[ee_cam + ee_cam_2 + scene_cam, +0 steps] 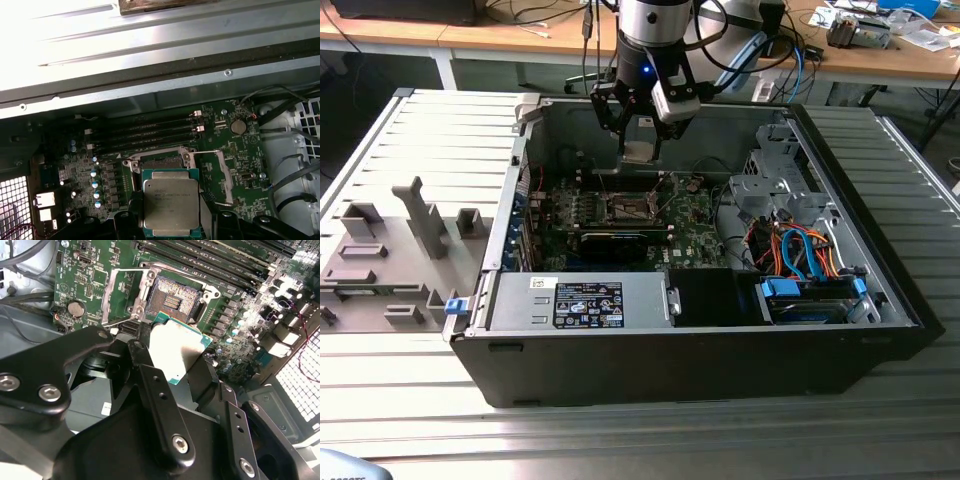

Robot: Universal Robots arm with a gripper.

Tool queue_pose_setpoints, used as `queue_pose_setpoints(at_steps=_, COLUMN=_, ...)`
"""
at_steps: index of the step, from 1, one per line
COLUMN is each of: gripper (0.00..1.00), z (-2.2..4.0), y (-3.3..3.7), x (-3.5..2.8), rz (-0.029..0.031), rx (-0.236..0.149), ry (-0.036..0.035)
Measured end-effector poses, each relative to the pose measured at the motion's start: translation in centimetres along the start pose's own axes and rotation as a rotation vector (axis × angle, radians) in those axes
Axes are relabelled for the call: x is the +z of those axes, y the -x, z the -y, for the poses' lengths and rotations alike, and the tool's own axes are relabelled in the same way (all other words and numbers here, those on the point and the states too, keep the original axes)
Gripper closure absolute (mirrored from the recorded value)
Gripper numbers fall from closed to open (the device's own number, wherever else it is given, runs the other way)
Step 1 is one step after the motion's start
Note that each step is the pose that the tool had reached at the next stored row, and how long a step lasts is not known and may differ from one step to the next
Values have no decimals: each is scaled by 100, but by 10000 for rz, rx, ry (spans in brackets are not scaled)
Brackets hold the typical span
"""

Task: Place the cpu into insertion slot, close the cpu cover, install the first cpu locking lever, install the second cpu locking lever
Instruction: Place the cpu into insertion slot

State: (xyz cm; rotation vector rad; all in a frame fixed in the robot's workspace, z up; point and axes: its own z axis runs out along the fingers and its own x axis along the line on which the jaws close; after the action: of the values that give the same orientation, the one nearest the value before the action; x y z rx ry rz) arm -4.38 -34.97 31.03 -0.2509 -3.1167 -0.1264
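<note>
Silver-topped square cpu, pinched in the black gripper, hangs above the dark insertion slot.

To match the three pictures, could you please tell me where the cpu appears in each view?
Exterior view: the cpu is held above the board.
Second wrist view: the cpu sits between the black fingers, beside the slot.
First wrist view: the cpu faces the camera, partly covering the slot.
Shared landmark: the empty slot with its silver rim.
</note>
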Motion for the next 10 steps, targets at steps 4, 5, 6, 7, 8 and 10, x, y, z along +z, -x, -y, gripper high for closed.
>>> queue_pose_setpoints(at_steps=4, gripper=46, z=0, y=0, x=1, rz=5, rx=58, ry=1)
queue_pose_setpoints(at_steps=5, gripper=46, z=0, y=0, x=1, rz=6, rx=66, ry=1)
queue_pose_setpoints(at_steps=6, gripper=46, z=0, y=0, x=1, rz=6, rx=74, ry=1)
queue_pose_setpoints(at_steps=7, gripper=46, z=0, y=0, x=1, rz=7, rx=85, ry=1)
queue_pose_setpoints(at_steps=8, gripper=46, z=0, y=0, x=1, rz=7, rx=91, ry=2)
queue_pose_setpoints(at_steps=10, gripper=46, z=0, y=0, x=1, rz=10, rx=122, ry=1)
